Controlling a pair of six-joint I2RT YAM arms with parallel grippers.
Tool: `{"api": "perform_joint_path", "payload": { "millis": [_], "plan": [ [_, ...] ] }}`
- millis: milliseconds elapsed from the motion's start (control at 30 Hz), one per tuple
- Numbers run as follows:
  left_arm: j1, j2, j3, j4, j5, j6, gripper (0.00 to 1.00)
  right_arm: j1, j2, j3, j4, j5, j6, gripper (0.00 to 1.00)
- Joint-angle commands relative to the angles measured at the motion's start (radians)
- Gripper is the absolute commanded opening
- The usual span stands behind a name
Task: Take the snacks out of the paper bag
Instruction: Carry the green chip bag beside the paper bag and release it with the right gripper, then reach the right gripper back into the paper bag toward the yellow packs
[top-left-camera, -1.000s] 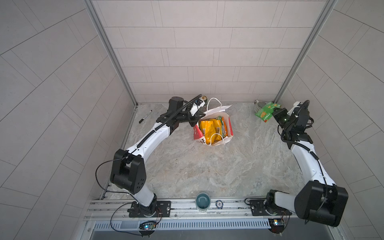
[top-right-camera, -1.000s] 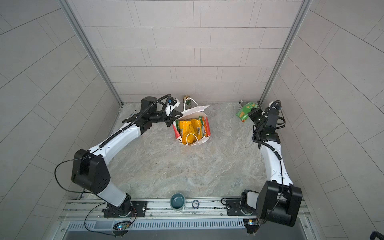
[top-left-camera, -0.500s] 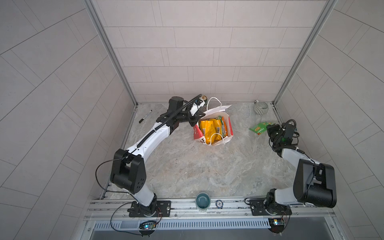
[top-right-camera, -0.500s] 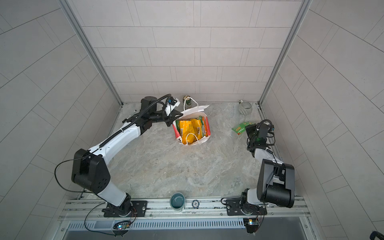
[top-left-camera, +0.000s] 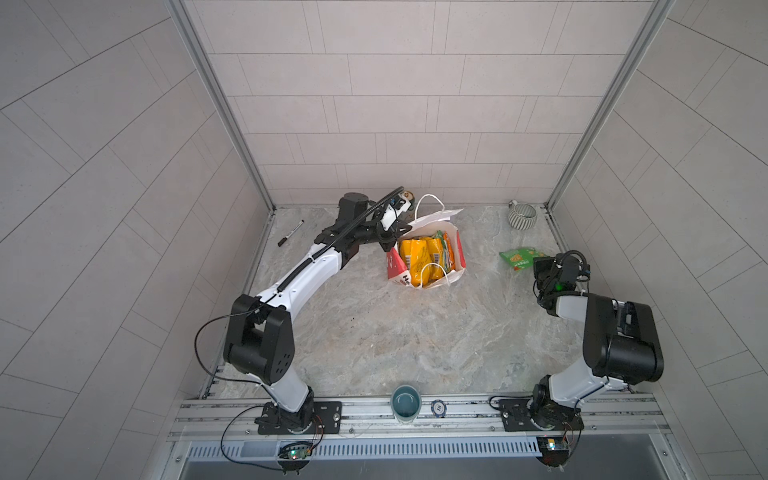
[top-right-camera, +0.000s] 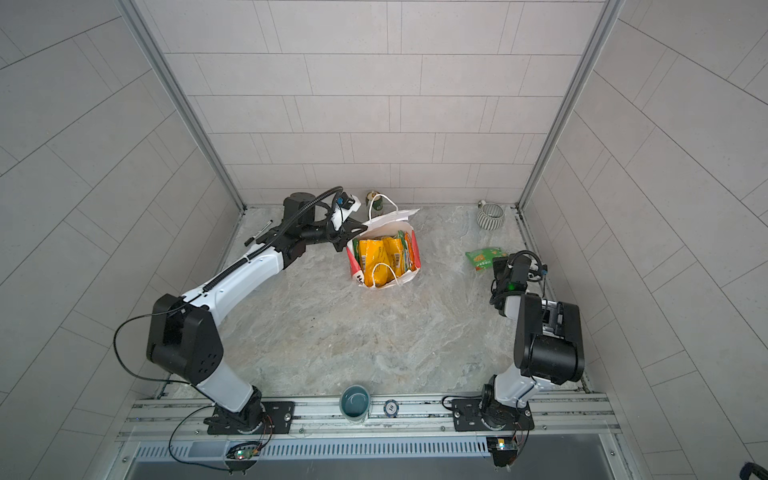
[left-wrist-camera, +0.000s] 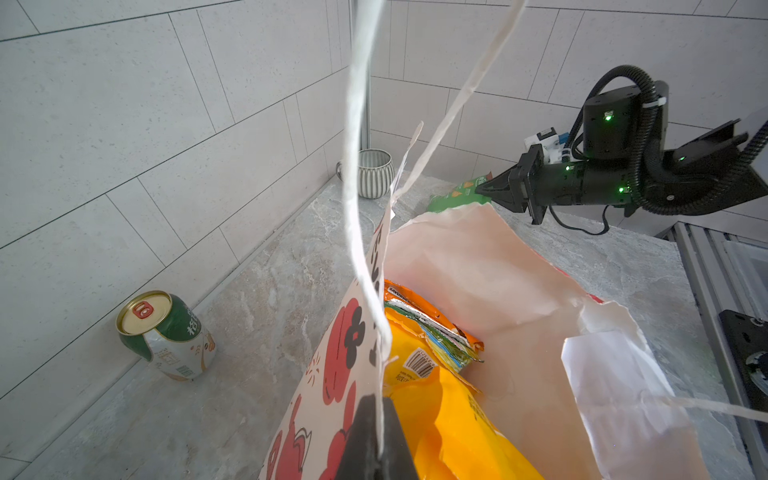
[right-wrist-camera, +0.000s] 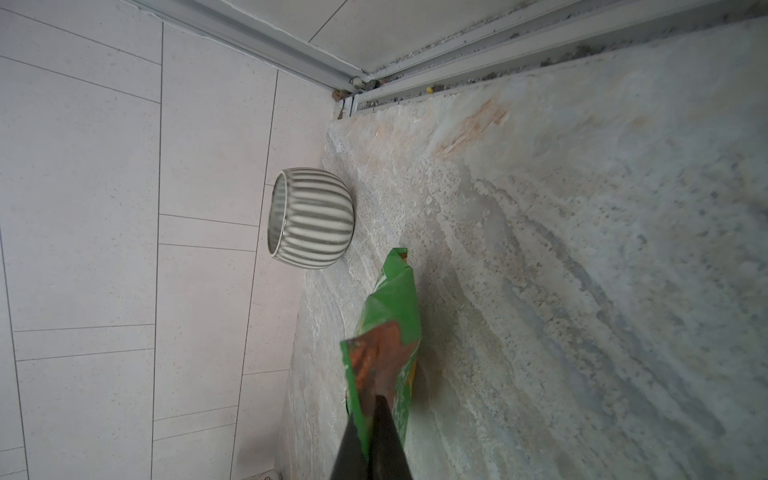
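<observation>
The paper bag (top-left-camera: 436, 216) (top-right-camera: 390, 216) stands open at the back middle of the table, white with red prints (left-wrist-camera: 332, 374). Several snacks sit upright inside it, yellow-orange packets (top-left-camera: 415, 253) (top-right-camera: 374, 253) (left-wrist-camera: 457, 424) at the left and middle and green and orange ones mainly at the right. My left gripper (top-left-camera: 388, 245) (left-wrist-camera: 378, 419) is shut on the bag's rim at its left side. At the right, my right gripper (top-left-camera: 536, 266) (right-wrist-camera: 372, 415) is shut on one end of a green snack packet (top-left-camera: 519, 257) (top-right-camera: 484, 257) (right-wrist-camera: 395, 307), down at the table surface.
A dented green-and-white can (top-left-camera: 407, 195) (left-wrist-camera: 166, 336) stands by the back wall behind the bag. A striped pot (top-left-camera: 522, 216) (right-wrist-camera: 309, 216) sits in the back right corner. A pen (top-left-camera: 290, 233) lies back left. A teal cup (top-left-camera: 406, 402) stands on the front rail.
The right arm has brought the green packet from the back right corner forward and down to the table, folding back toward its base. The left arm and the bag have not moved.
</observation>
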Motion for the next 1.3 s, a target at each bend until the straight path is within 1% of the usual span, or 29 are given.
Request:
{"api": "perform_joint_path", "payload": {
  "millis": [0,67,133,167,333,400,467,500,600,700,733,800,833,867,900,967,1000,1033,1067,1100,1167,1267],
  "plan": [
    [-0.002,-0.01,0.035,0.067,0.05,0.008,0.0,-0.006,0.04,0.017,0.054,0.036,0.048,0.05],
    [-0.002,-0.011,0.033,0.065,0.04,0.011,0.0,-0.006,0.067,0.017,0.063,0.025,0.061,0.07],
    [-0.002,-0.01,0.033,0.062,0.04,0.014,0.0,-0.005,0.081,0.011,0.086,0.027,0.076,0.11],
    [-0.001,-0.011,0.033,0.062,0.039,0.015,0.0,-0.006,0.084,0.003,0.097,0.026,0.081,0.16],
    [-0.002,-0.01,0.034,0.064,0.038,0.013,0.0,-0.006,0.058,-0.037,0.129,0.02,0.104,0.32],
    [-0.002,-0.012,0.031,0.07,0.038,0.011,0.0,-0.006,0.02,-0.062,0.125,0.025,0.119,0.38],
    [-0.002,-0.011,0.028,0.077,0.04,0.005,0.0,-0.005,-0.028,-0.079,0.104,0.008,0.128,0.41],
    [-0.002,-0.011,0.028,0.079,0.04,0.005,0.0,-0.006,-0.057,-0.088,0.095,0.002,0.128,0.41],
    [-0.002,-0.012,0.026,0.081,0.044,0.001,0.0,-0.002,-0.168,-0.106,-0.007,0.01,0.126,0.43],
    [-0.002,-0.013,0.024,0.085,0.049,-0.002,0.0,-0.006,-0.272,-0.079,-0.097,-0.002,0.076,0.44],
    [-0.002,-0.014,0.023,0.085,0.049,-0.003,0.0,-0.004,-0.307,-0.061,-0.129,0.0,0.039,0.44],
    [-0.002,-0.016,0.023,0.084,0.051,-0.003,0.0,-0.005,-0.362,0.005,-0.277,0.004,-0.036,0.47],
    [-0.002,-0.02,0.021,0.082,0.051,-0.003,0.0,-0.006,-0.382,0.017,-0.316,0.015,-0.065,0.47],
    [-0.002,-0.024,0.018,0.082,0.051,-0.001,0.0,-0.006,-0.389,0.031,-0.287,0.009,-0.122,0.47],
    [-0.002,-0.026,0.015,0.082,0.049,0.002,0.0,-0.004,-0.383,0.062,-0.263,-0.014,-0.16,0.45],
    [-0.002,-0.029,0.014,0.082,0.043,0.003,0.0,-0.002,-0.36,0.161,-0.346,-0.111,-0.241,0.41],
    [-0.002,-0.028,0.014,0.078,0.046,0.005,0.0,0.01,-0.349,0.209,-0.375,-0.158,-0.305,0.39],
    [-0.002,-0.027,0.015,0.077,0.05,0.006,0.0,0.04,-0.342,0.269,-0.433,-0.188,-0.398,0.39],
    [-0.002,-0.028,0.016,0.072,0.052,0.008,0.0,0.076,-0.341,0.331,-0.543,-0.196,-0.48,0.39],
    [-0.002,-0.028,0.02,0.065,0.054,0.01,0.0,0.113,-0.348,0.376,-0.605,-0.194,-0.548,0.39],
    [-0.002,-0.033,0.022,0.053,0.053,0.019,0.0,0.205,-0.373,0.428,-0.636,-0.207,-0.715,0.4],
    [-0.002,-0.042,0.02,0.042,0.056,0.028,0.0,0.29,-0.408,0.492,-0.689,-0.23,-0.794,0.39]
  ]
}}
